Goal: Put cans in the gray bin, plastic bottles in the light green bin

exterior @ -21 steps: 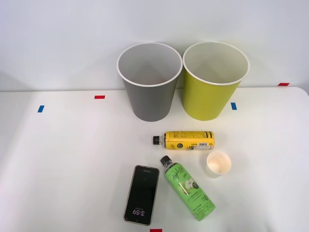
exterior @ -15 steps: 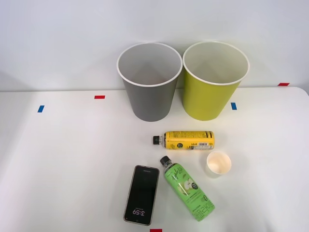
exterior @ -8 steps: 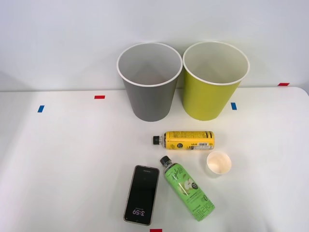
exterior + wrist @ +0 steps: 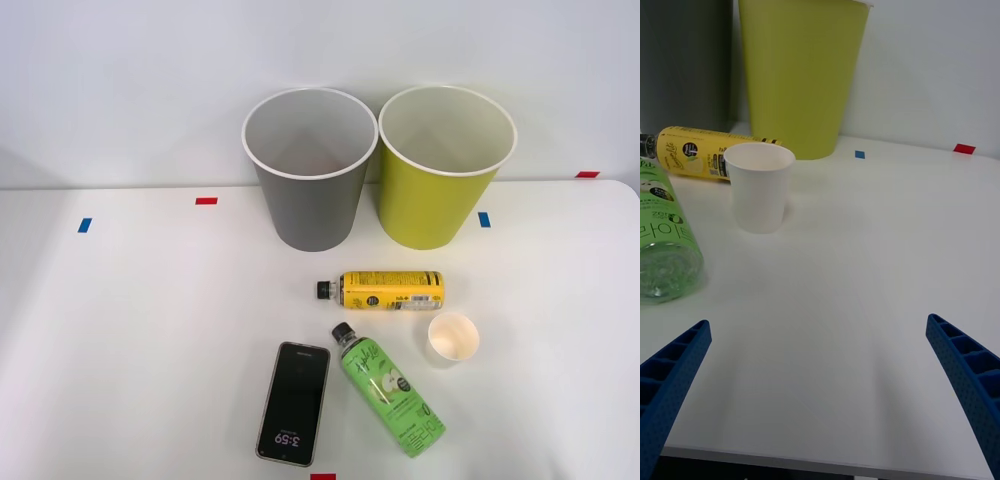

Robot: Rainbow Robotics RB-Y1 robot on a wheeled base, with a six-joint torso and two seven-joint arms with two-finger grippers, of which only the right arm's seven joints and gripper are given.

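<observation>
Right gripper (image 4: 820, 390) was spread wide, its blue ribbed fingers (image 4: 670, 379) at both corners of the wrist view with nothing between them, low over the bare white table (image 4: 857, 300). Green-labelled plastic bottle (image 4: 389, 389) lay on its side, black cap toward the bins, base toward the near edge; wrist view caught just its clear ridged base end and part of the wrap label (image 4: 661, 240). Yellow-labelled bottle (image 4: 382, 289) lay on its side beyond it, black cap pointing left, apart from the green one.

Light green bin (image 4: 437, 170) stood upright at the back, tapered, white-rimmed, pale inside; wrist view gave its lime wall only (image 4: 801, 71). Gray bin (image 4: 309, 170) stood just beside it on the left, same shape, rims nearly touching; whether they touch, can't tell.

Small white paper cup (image 4: 452, 338) stood upright right of both bottles; wrist view showed its plain tapered side (image 4: 759, 186) near the yellow bottle. Front view alone gave the black smartphone (image 4: 294, 402) lying flat left of the green bottle, screen lit with a clock. Small red (image 4: 206, 200) and blue tape marks (image 4: 84, 225) dotted the table.
</observation>
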